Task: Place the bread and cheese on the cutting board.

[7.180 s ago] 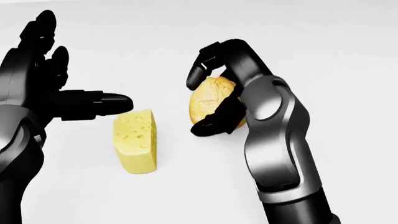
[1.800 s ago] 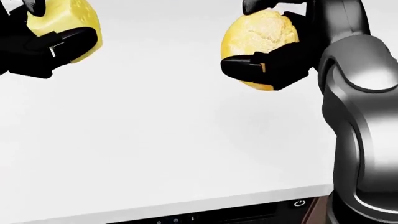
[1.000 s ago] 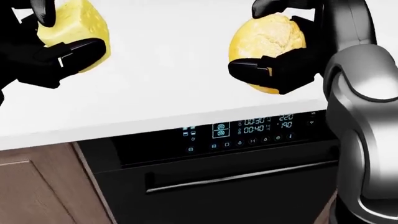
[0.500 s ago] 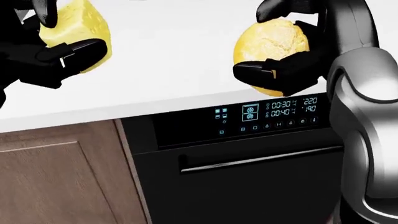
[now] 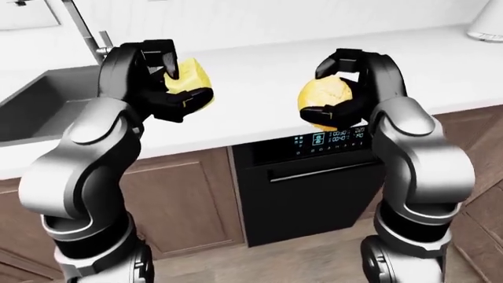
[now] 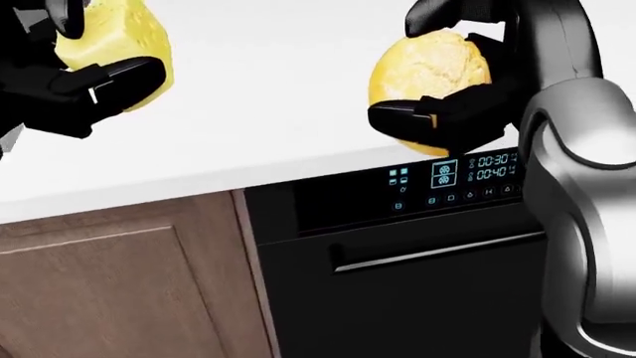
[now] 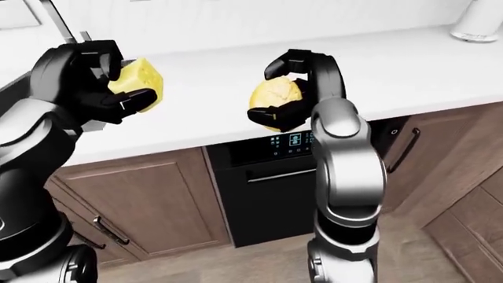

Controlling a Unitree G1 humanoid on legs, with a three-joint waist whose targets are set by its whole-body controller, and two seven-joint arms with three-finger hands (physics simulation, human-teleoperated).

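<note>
You've got both items lifted clear of the white countertop [image 5: 259, 88], presumably for carrying. Your left hand [image 5: 161, 79] has its black fingers wrapped round the pale yellow holed cheese wedge [image 7: 138, 82], held above the counter, left of the black oven [image 5: 314, 188]. Your right hand [image 5: 346, 88] is clamped top and bottom on the round golden bread roll [image 6: 429, 71], directly above the oven's lit panel. No cutting board shows in any view, so you need to find it. Grey sink [image 5: 43, 103] sits further left.
</note>
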